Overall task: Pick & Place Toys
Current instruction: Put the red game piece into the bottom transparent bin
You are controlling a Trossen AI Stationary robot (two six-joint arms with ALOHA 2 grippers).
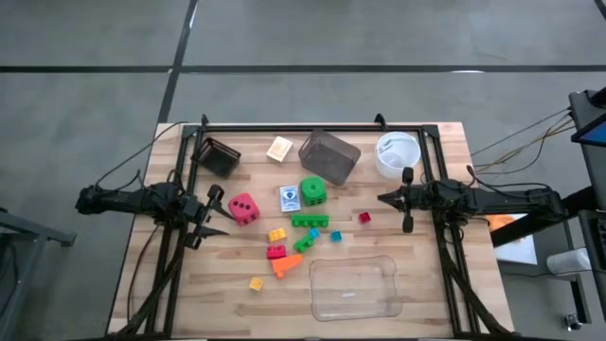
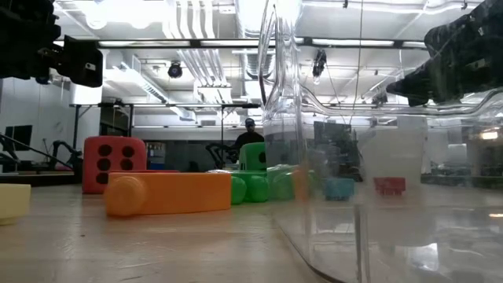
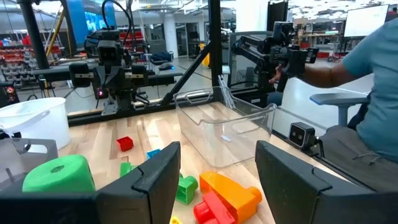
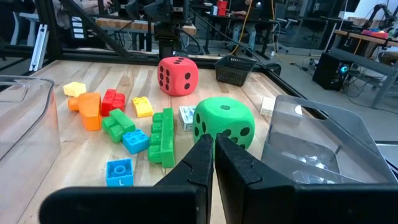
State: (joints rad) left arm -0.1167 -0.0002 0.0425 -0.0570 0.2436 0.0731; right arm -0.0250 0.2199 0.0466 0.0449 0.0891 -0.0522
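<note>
The toys lie mid-table: a pink-red die [image 1: 243, 208], a green die [image 1: 313, 190], a white-blue card pack [image 1: 290, 199], a tan block [image 1: 280, 149], and small bricks: green [image 1: 309, 221], yellow [image 1: 276, 235], pink-red [image 1: 276, 251], orange [image 1: 286, 265], teal [image 1: 335, 235]. All rest flat on the wooden table. My left gripper [image 1: 218, 213] hovers open just left of the pink-red die; its fingers [image 3: 155, 180] are empty. My right gripper [image 1: 383, 198] hovers shut and empty right of the green die [image 4: 224, 124], fingertips [image 4: 213, 140] pointing at it.
A clear plastic tray [image 1: 352, 287] stands at the near middle-right. A white round bowl [image 1: 397, 154], a smoky clear box [image 1: 329, 156] and a black basket [image 1: 219, 156] stand along the far side. A person sits beyond the table [image 3: 373, 93].
</note>
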